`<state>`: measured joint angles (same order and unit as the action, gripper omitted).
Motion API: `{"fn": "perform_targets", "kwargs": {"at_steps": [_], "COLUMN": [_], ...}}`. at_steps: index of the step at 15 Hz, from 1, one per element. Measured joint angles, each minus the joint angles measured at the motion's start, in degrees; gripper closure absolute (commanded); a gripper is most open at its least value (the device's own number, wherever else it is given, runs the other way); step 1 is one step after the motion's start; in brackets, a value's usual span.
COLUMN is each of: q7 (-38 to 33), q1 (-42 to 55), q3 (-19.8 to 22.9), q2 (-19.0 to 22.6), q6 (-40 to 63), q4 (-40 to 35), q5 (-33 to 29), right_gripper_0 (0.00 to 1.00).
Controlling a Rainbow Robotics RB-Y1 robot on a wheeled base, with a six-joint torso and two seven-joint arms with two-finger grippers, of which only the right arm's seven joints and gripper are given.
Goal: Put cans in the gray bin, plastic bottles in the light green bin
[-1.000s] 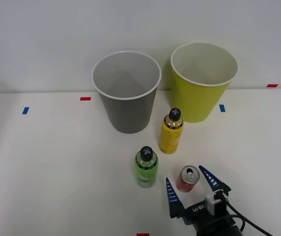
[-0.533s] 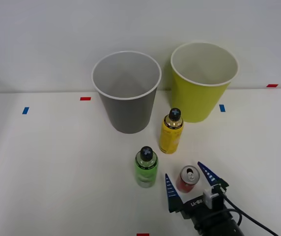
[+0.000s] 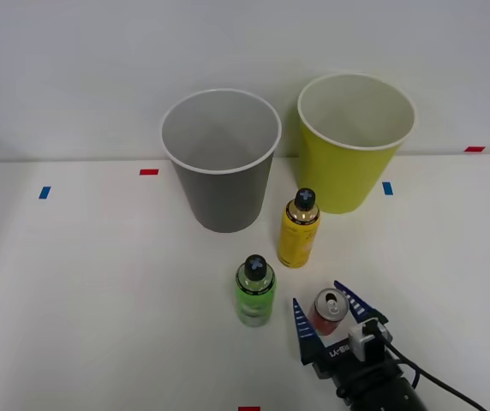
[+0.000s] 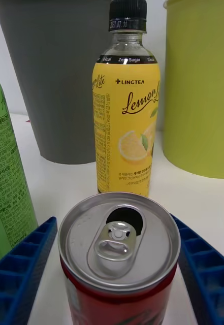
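The red can stands upright on the white table, silver pull-tab top facing up. My right gripper is closing on it from the near side, one blue ribbed finger on each side. Just left of the can is the green plastic bottle. The yellow plastic bottle stands behind the can. Farther back are the gray bin and, to its right, the light green bin, both upright with open tops.
The white table spreads wide to the left of the bottles. Small red and blue tape marks lie on it near the back edge and front. A pale wall rises right behind the bins.
My gripper's fingers have drawn together around the red can, and the arm has edged slightly forward. The can, bottles and bins have not moved.
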<state>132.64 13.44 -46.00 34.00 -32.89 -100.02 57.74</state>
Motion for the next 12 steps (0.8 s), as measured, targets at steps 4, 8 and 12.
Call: {"fn": "perform_targets", "kwargs": {"at_steps": [4, 8, 12], "q7": [-0.1, -0.4, -1.0], "q1": [0.0, 0.0, 0.3], "q3": [0.0, 0.0, 0.0], "q2": [0.0, -0.1, -0.2], "q6": [0.0, 0.0, -1.6], "q4": [0.0, 0.0, -0.1], "q5": [-0.2, -0.3, -2.0], "right_gripper_0": [0.99, 1.0, 1.0]}}
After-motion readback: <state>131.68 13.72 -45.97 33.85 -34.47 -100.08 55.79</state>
